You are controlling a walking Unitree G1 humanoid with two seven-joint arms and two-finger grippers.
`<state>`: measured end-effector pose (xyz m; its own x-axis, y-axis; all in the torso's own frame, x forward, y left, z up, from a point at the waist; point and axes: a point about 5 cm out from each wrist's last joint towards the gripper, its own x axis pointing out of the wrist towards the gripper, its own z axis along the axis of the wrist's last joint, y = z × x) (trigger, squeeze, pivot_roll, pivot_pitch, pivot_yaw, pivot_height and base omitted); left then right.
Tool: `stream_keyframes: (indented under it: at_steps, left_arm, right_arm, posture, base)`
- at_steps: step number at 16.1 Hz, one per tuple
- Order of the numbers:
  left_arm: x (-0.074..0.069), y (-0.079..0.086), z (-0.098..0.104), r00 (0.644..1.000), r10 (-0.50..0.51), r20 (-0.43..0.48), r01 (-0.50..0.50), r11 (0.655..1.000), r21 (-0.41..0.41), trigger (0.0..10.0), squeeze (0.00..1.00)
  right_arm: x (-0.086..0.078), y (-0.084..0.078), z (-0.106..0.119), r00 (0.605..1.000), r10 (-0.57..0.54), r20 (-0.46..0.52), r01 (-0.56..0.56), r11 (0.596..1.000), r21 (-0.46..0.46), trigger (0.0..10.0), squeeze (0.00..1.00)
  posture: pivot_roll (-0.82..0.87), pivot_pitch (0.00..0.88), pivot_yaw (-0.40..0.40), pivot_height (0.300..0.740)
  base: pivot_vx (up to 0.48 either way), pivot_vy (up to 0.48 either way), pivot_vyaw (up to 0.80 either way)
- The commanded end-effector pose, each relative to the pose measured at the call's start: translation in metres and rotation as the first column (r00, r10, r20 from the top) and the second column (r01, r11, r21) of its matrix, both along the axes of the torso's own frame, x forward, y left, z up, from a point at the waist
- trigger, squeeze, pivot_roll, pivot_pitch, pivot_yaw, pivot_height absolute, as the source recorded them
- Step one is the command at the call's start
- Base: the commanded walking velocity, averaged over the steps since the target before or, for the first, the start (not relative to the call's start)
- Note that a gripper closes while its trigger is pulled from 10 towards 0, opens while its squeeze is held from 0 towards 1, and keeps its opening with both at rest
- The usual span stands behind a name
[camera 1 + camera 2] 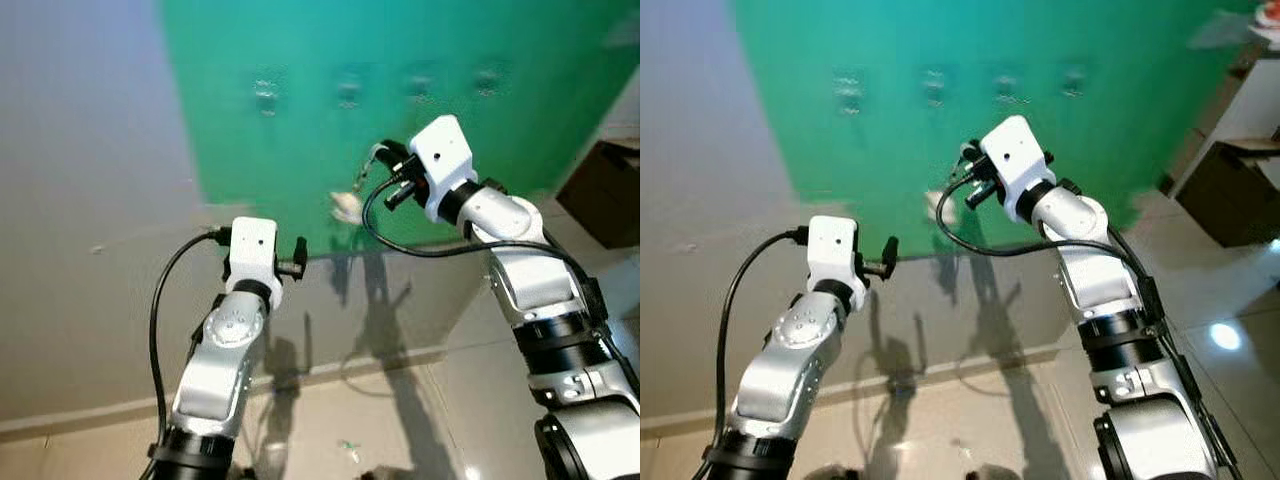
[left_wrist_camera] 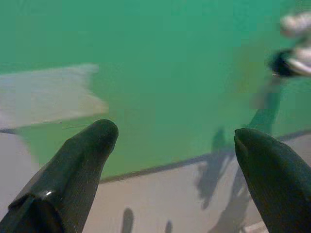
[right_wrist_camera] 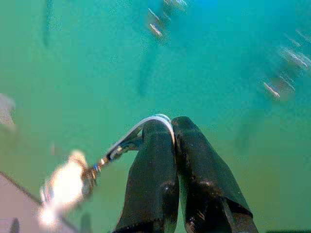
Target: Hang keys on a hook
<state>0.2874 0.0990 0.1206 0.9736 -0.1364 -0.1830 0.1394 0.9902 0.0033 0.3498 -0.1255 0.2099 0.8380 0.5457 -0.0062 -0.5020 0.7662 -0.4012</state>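
Left eye view: the right tool is raised before a green wall, below a row of hooks, with keys dangling from it. The left tool is held lower.

Left wrist view: its fingers are spread apart.

Right wrist view: the fingers are pressed together, pinching the key ring.

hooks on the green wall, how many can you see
4, in one row high on the green wall: far-left hook, second hook, third hook, far-right hook. All are blurred. The right claw holds the keys below them.
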Motion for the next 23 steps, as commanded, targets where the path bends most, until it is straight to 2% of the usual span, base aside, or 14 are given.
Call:
stream_keyframes:
  at_steps: [1, 6, 12, 23]
  left_arm:
    - [0.002, -0.002, 0.003, 1.000, -0.005, 0.014, 0.005, 1.000, 0.012, 10.0, 0.00]
    - [0.002, 0.001, 0.000, 0.999, 0.035, -0.004, -0.035, 0.999, 0.013, 10.0, 0.00]
    - [0.002, 0.002, 0.000, 0.998, 0.060, -0.004, -0.060, 0.998, 0.003, 10.0, 0.00]
    - [0.000, -0.003, -0.001, 0.998, 0.061, 0.000, -0.061, 0.998, -0.007, 10.0, 0.00]
  right_arm:
    - [0.000, -0.002, 0.003, 1.000, 0.000, 0.013, 0.000, 1.000, 0.002, 0.0, 0.00]
    - [-0.002, -0.001, 0.000, 1.000, 0.007, 0.002, -0.007, 1.000, 0.001, 0.0, 0.00]
    - [-0.002, 0.002, -0.001, 1.000, 0.022, -0.001, -0.022, 1.000, -0.002, 0.0, 0.00]
    - [0.007, 0.015, 0.033, 0.991, 0.107, 0.085, -0.105, 0.994, -0.024, 0.0, 0.00]
  posture:
    - [-0.14, 0.000, -0.029, 0.723]
    - [-0.13, 0.000, -0.035, 0.723]
    - [-0.12, 0.000, -0.044, 0.723]
    - [-0.12, 0.000, -0.065, 0.723]
  base:
    - [0.292, -0.375, 0.00]
    - [0.316, -0.355, 0.00]
    - [0.399, -0.174, 0.00]
    - [0.000, 0.000, 0.00]
